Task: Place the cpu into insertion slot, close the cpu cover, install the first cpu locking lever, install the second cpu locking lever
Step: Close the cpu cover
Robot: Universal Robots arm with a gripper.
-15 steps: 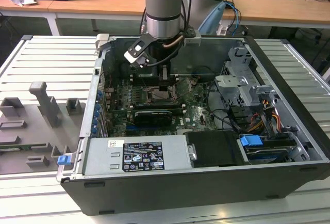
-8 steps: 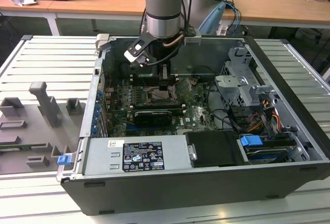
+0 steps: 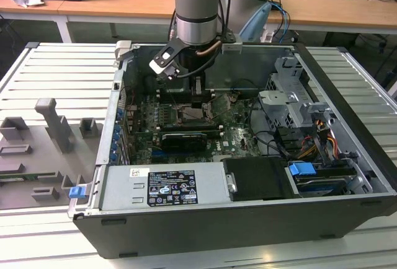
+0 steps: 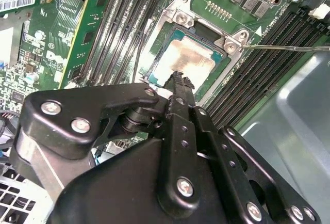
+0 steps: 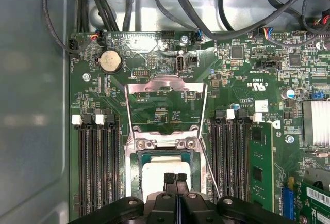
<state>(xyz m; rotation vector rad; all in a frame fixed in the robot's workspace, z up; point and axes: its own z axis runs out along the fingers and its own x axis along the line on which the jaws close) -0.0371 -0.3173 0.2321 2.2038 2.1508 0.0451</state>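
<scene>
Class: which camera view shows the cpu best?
The second wrist view: the cpu lies mostly bare, tan face up. The first wrist view shows part behind the gripper; in the exterior view it is small and dim.

Slatted metal table (image 3: 56,64): an open computer case (image 3: 248,225) lies flat on its side across the middle and toward the edge on the exterior view's right. A grey fixture plate (image 3: 37,157) with raised blocks lies just beside the case, at the opposite edge.
</scene>
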